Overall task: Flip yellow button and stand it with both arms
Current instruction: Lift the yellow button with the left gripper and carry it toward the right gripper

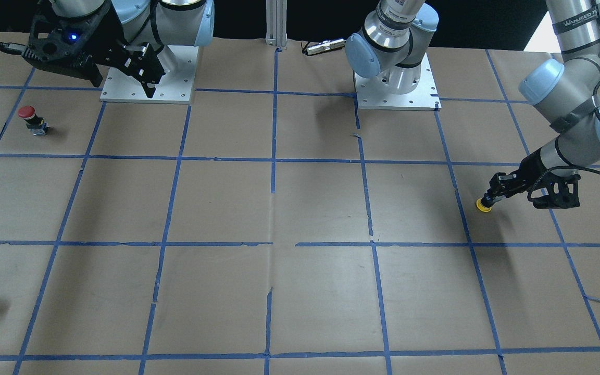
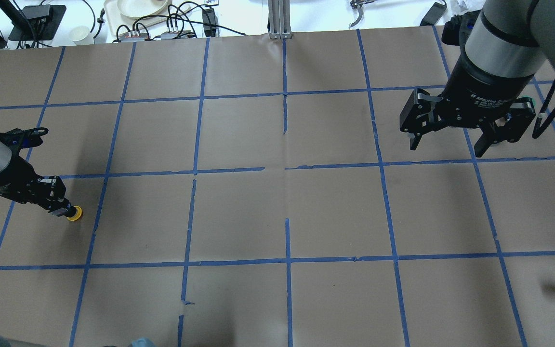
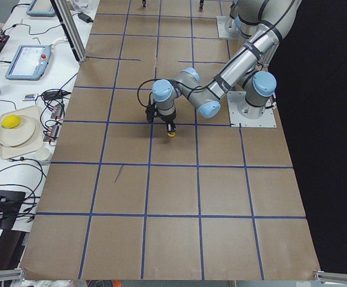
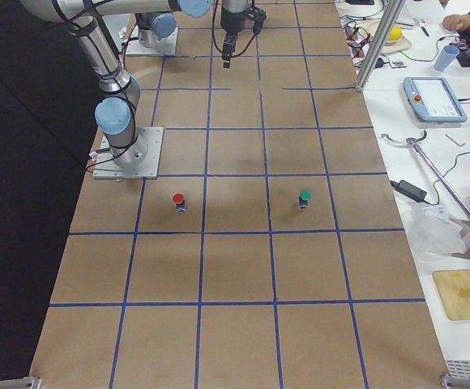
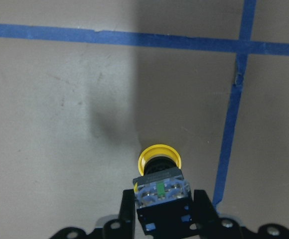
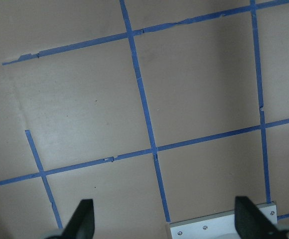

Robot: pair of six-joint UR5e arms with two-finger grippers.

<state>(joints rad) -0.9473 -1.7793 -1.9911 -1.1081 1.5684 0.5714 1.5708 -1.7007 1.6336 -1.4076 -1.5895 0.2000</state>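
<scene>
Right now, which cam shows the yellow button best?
Left wrist: close-up of the yellow button, body clamped in the left gripper, cap facing away. Front-facing and overhead show only a small yellow cap; exterior left a speck; right wrist nothing.

Matt brown paper (image 1: 227, 203) with blue tape (image 1: 133, 157); yellow button (image 1: 484, 205) of smooth plastic.

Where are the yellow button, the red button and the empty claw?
yellow button (image 1: 483, 205), front-facing view, on its yellow cap.
red button (image 1: 26, 111), front-facing view, on its red cap.
right gripper (image 2: 446, 148), overhead view, midway between its open fingertips.
</scene>
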